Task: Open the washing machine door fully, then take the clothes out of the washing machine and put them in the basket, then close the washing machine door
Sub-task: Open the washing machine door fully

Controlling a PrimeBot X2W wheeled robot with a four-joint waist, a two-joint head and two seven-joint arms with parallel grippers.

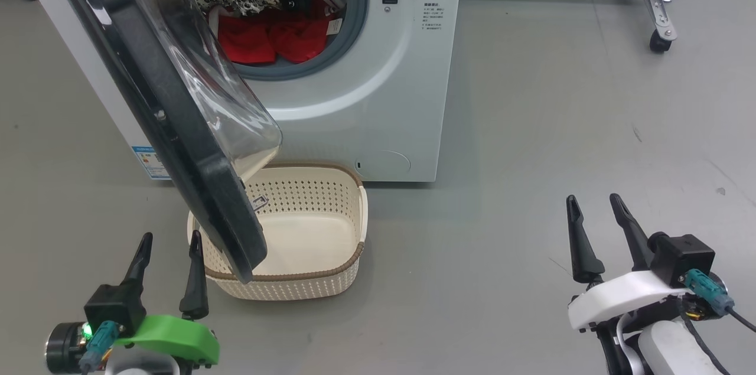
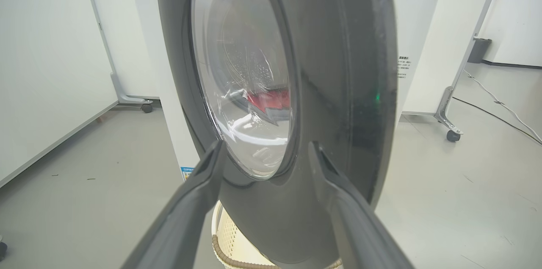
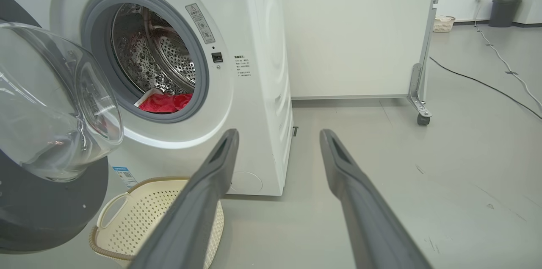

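The white washing machine [image 1: 378, 103] stands ahead with its door [image 1: 177, 127] swung partly open, black rim and glass bowl hanging over the basket [image 1: 331, 280]. Red clothes [image 1: 271, 38] lie in the steel drum, and the clothes [image 3: 165, 101] also show in the right wrist view. The cream basket [image 3: 118, 218] sits empty on the floor below the opening. My left gripper [image 1: 170, 236] is open, low left, just short of the door's outer rim [image 2: 338, 70]. Off to the right, my right gripper [image 1: 593, 198] is open over bare floor, holding nothing.
Grey floor [image 1: 531, 186] spreads to the right of the machine. A white partition on a castor foot [image 1: 658, 38] stands at the back right. A cable [image 3: 487, 84] runs across the floor far right, near a dark bin [image 3: 506, 10].
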